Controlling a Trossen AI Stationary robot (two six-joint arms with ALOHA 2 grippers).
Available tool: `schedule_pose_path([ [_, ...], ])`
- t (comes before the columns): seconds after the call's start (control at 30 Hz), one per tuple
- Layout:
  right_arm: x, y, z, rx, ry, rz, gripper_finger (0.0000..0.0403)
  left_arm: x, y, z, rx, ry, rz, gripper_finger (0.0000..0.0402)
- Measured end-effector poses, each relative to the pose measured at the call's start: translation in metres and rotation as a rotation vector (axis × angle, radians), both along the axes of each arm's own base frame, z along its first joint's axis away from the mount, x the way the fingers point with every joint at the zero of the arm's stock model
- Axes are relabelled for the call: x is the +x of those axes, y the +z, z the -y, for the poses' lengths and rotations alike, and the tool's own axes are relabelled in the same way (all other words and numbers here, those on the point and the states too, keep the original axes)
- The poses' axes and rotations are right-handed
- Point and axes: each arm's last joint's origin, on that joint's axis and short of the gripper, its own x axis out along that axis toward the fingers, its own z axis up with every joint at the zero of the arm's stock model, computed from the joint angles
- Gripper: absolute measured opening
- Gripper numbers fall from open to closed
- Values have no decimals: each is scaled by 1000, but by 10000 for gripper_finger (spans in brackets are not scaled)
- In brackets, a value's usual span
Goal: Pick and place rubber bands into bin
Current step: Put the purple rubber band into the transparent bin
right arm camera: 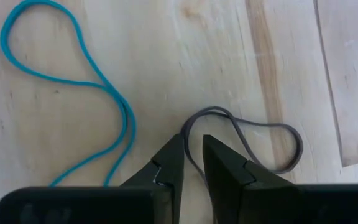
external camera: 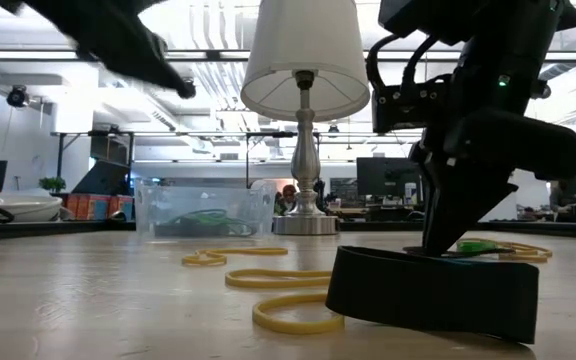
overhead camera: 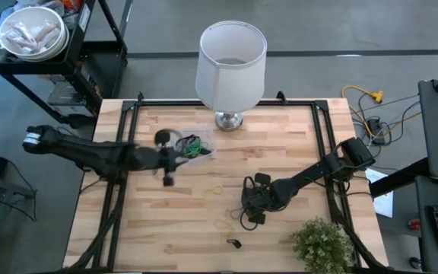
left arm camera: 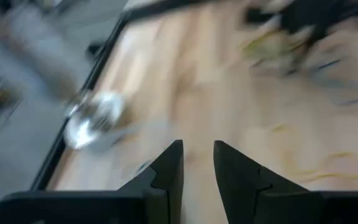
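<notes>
The bin (overhead camera: 201, 147) is a small clear tub on the table's far half, in front of the lamp; green rubber bands (overhead camera: 194, 148) lie in it, and it also shows in the low view (external camera: 203, 210). My left gripper (overhead camera: 167, 172) hovers just left of the bin, raised off the table (left arm camera: 197, 163), slightly open and empty. My right gripper (overhead camera: 251, 211) is down on the wood right of centre, slightly open around a grey rubber band (right arm camera: 247, 140). A teal band (right arm camera: 79, 81) lies flat beside it. Tan bands (overhead camera: 223, 224) and a black band (overhead camera: 234, 243) lie nearer the near edge. My right gripper is closing on one strand of the grey band's loop (right arm camera: 193, 157) between its two fingertips, coming from above and pointing down. The rest of the loop (right arm camera: 284, 158) lies flat and slack on the table, spread out beyond the fingers.
A lamp with a white shade (overhead camera: 230, 65) stands on its metal base (overhead camera: 229, 119) at the far edge. A small green plant (overhead camera: 322, 243) sits at the near right corner. A wide black band (external camera: 433, 290) and yellow bands (external camera: 273, 280) lie close to the low camera.
</notes>
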Motion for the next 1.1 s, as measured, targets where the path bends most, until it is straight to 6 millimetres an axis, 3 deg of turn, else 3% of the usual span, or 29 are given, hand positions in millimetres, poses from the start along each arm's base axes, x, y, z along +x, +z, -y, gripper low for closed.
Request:
schedule_pose_path([
  [0.13, 0, -1, 0, 3, -8, 0, 56, -22, 14, 31, -64, -174, 102, 73],
  [0.3, 0, -1, 0, 15, -26, 5, 56, -42, 13, 67, -103, -405, 133, 73],
  [0.47, -1, -2, -3, 32, 8, -6, 37, -48, 10, 97, -69, -573, 99, 73],
  [0.57, -2, -2, -7, 19, 54, -8, 13, -48, 2, 109, -10, -634, 59, 73],
  [0.77, 0, 5, -17, -53, 165, 10, 9, -36, -18, 122, 52, -644, -43, 73],
  [1.1, 25, 43, -30, -306, 320, 161, 8, -12, -41, 144, 309, -758, -38, 73],
])
